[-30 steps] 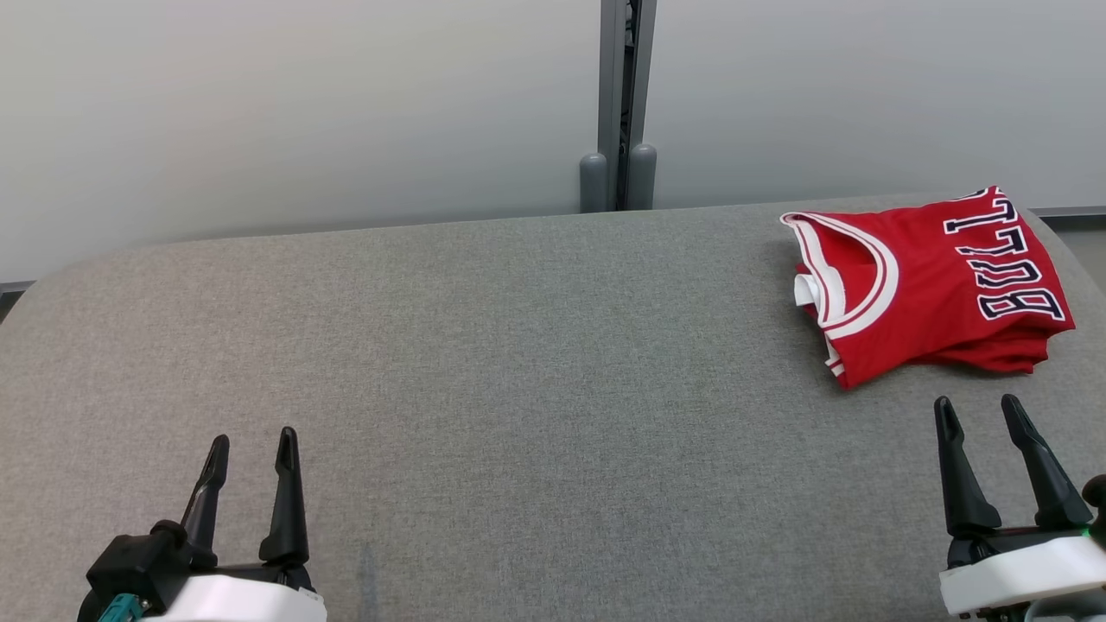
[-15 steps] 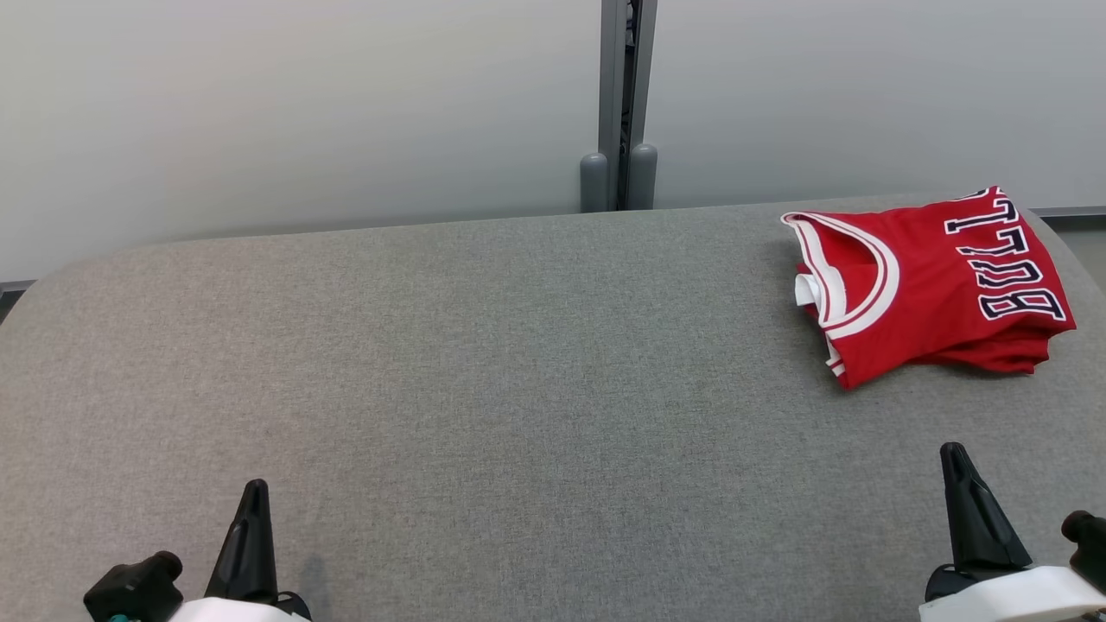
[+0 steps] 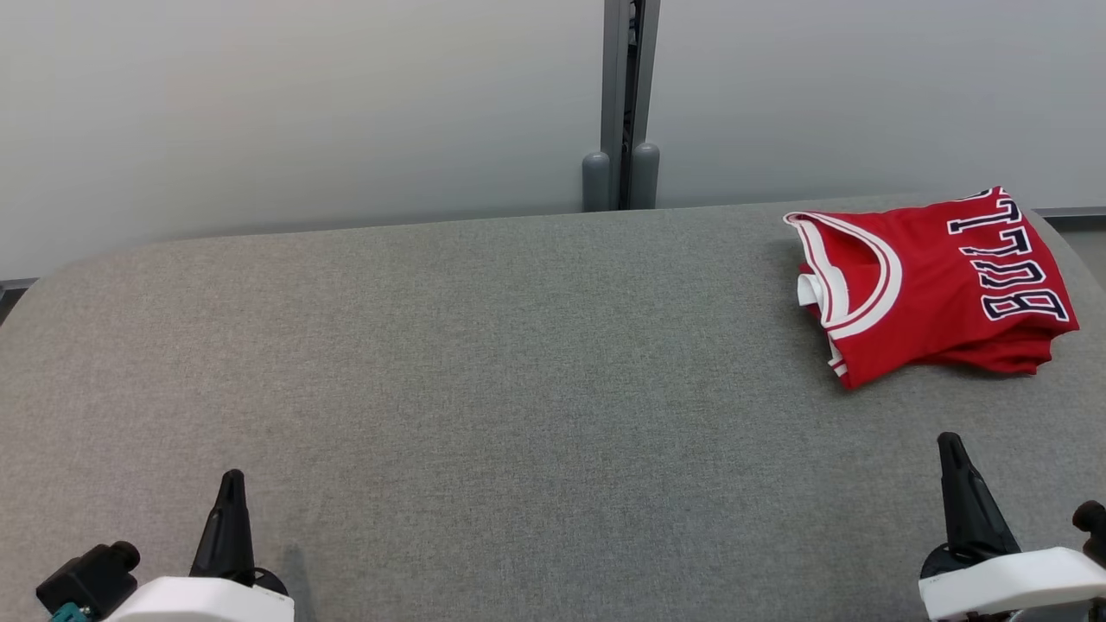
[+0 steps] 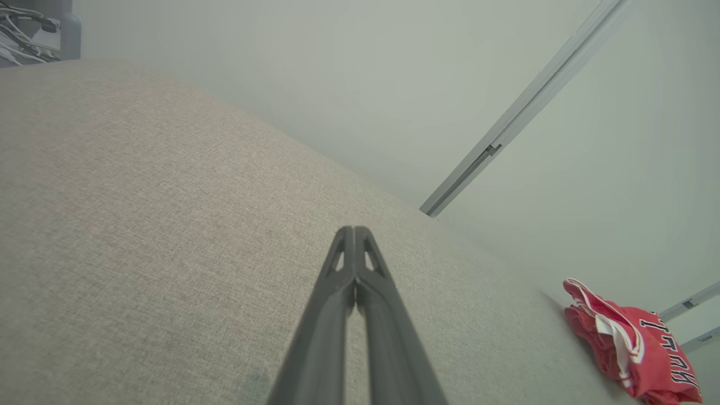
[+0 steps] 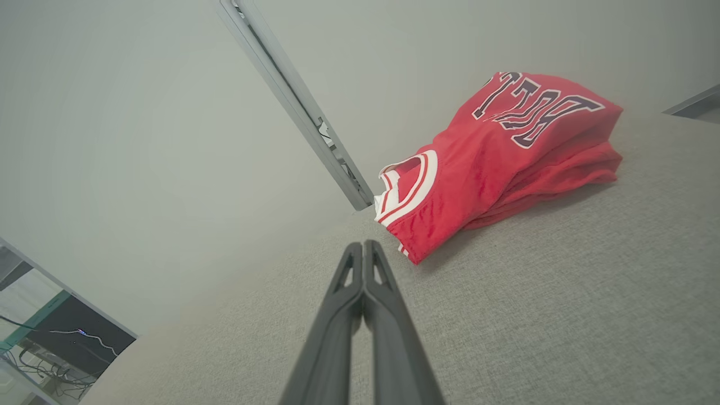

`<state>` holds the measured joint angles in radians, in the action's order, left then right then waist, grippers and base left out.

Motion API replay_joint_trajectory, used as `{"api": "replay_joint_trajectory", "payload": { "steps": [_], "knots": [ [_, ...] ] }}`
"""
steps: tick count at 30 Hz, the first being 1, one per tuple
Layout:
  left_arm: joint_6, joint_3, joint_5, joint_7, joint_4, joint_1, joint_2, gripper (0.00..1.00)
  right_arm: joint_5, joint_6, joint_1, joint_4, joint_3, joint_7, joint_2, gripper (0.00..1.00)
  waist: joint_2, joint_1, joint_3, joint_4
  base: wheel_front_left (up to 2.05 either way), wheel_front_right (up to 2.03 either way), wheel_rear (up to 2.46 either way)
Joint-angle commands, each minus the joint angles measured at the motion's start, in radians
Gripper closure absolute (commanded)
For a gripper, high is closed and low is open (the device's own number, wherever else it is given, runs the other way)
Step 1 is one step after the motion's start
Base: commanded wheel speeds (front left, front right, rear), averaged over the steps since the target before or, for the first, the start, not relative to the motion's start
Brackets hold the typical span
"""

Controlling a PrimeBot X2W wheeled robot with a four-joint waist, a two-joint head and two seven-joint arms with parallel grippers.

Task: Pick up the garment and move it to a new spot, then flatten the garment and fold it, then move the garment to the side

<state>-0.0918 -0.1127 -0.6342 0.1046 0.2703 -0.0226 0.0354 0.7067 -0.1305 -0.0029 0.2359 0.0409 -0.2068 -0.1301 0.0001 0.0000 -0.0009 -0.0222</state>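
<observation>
Grey woven fabric covers a broad padded surface [image 3: 518, 389] with rounded far corners, which takes up most of the head view. Behind it stand pale, plain wall panels [image 3: 302, 112], matte and unmarked. They meet at a slim grey metal post [image 3: 629, 86] that rises from behind the surface's far edge, a little right of centre. Two small rounded grey caps [image 3: 594, 181] sit at the foot of the post, one on each side.

In the left wrist view a tangle of cables [image 4: 25, 34] shows beyond the far left end of the surface. In the right wrist view a dark desk area with loose wires [image 5: 62, 337] lies past the panels.

On the far right corner of the surface, close to the back edge, lies the garment [image 3: 942, 285]. It is a red jersey with white trim and dark white-outlined letters, folded into a compact stack with the neckline turned toward the middle.

At the near right edge the right gripper [image 3: 950, 445] points up toward the jersey but is apart from it, its two dark fingers pressed together on nothing. At the near left edge the left gripper [image 3: 232, 482], well apart from the jersey, is likewise pressed together and empty over bare fabric.
</observation>
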Motion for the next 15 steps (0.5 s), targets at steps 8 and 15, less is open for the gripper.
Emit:
{"api": "replay_joint_trajectory", "payload": {
  "steps": [8,15],
  "knots": [
    [-0.011,-0.028,-0.124,-0.047,-0.007,0.057,0.009,1.00,0.122,0.000,-0.043,-0.007,0.000,0.020,0.003,1.00,-0.0001,0.0000,0.001,0.002,0.00,0.00,0.00],
    [-0.014,-0.046,-0.213,-0.084,-0.001,0.074,0.010,1.00,0.210,0.000,-0.054,-0.003,0.002,0.034,0.011,1.00,-0.0001,0.0000,0.001,0.003,0.00,0.00,0.00]
  ]
}}
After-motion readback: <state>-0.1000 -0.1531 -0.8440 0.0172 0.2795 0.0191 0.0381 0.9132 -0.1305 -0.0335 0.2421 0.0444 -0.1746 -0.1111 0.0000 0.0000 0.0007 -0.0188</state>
